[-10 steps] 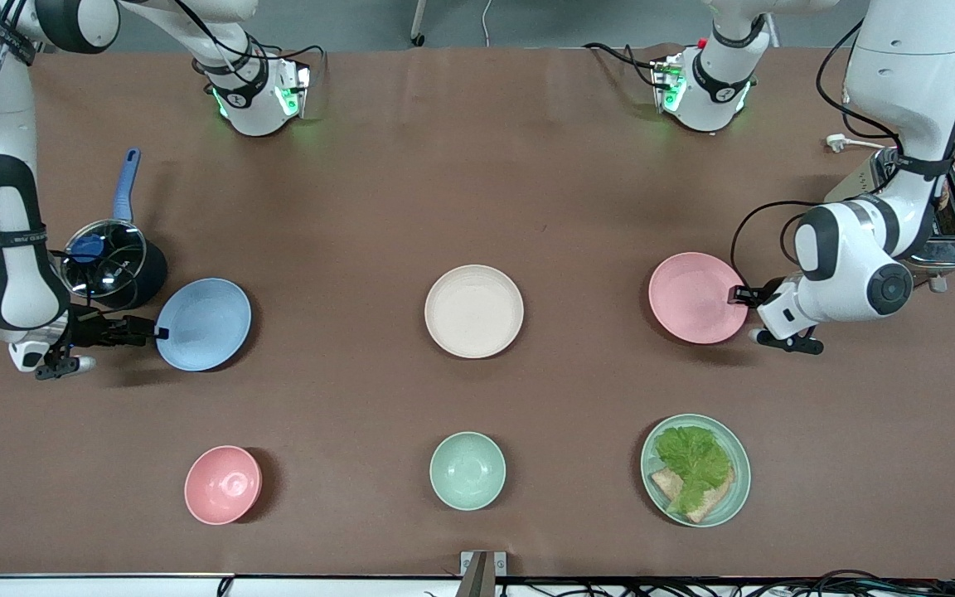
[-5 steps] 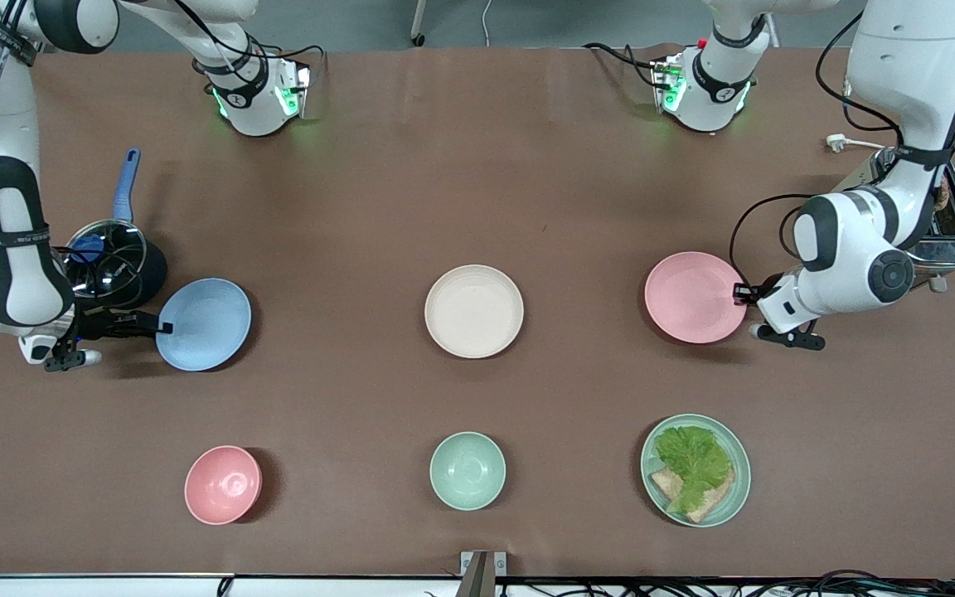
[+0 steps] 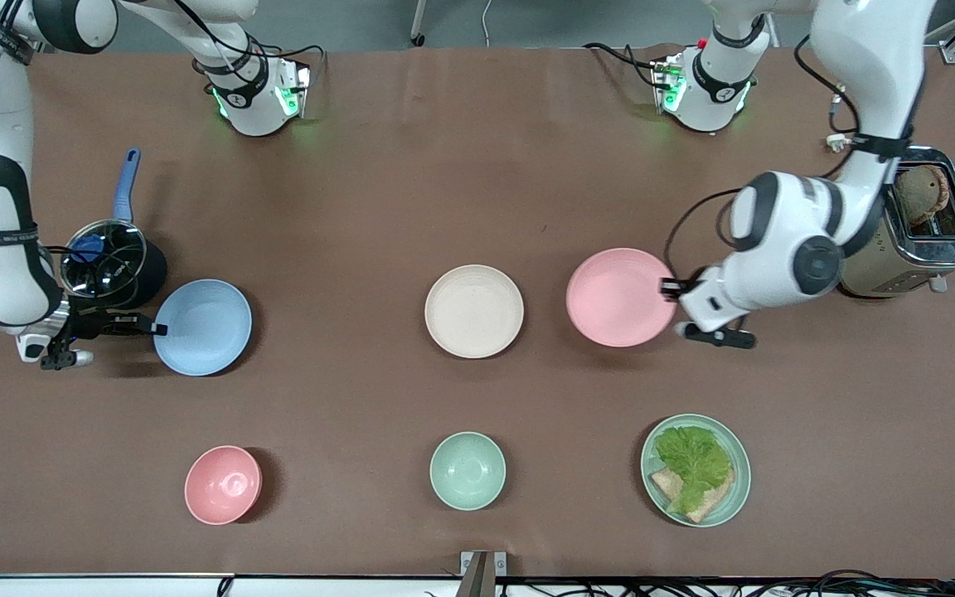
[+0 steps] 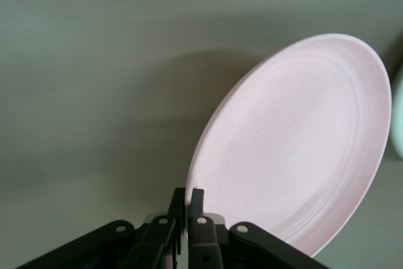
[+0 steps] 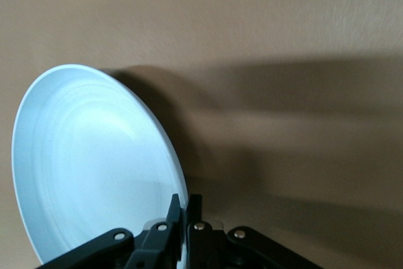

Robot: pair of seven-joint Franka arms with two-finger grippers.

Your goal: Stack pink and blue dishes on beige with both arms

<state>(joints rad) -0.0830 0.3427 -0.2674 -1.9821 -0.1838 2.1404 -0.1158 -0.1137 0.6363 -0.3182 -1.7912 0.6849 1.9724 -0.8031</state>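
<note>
The beige plate (image 3: pixel 474 311) rests at the table's middle. My left gripper (image 3: pixel 666 288) is shut on the rim of the pink plate (image 3: pixel 620 297), which hangs above the table beside the beige plate, toward the left arm's end. In the left wrist view the pink plate (image 4: pixel 302 143) fills much of the frame's right half, its edge pinched in the left gripper (image 4: pixel 188 196). My right gripper (image 3: pixel 159 329) is shut on the rim of the blue plate (image 3: pixel 203 326), held low at the right arm's end. The right wrist view shows the blue plate (image 5: pixel 88 162) clamped in the right gripper (image 5: pixel 186 203).
A small pink bowl (image 3: pixel 223 484), a mint-green bowl (image 3: pixel 467 470) and a mint-green plate with lettuce and bread (image 3: pixel 695 469) line the table's near edge. A glass-lidded pot (image 3: pixel 109 261) stands by the blue plate. A toaster (image 3: pixel 913 222) sits at the left arm's end.
My left gripper has carried the pink plate a good way toward the beige plate, uncovering the toaster. The right gripper with the blue plate has barely shifted.
</note>
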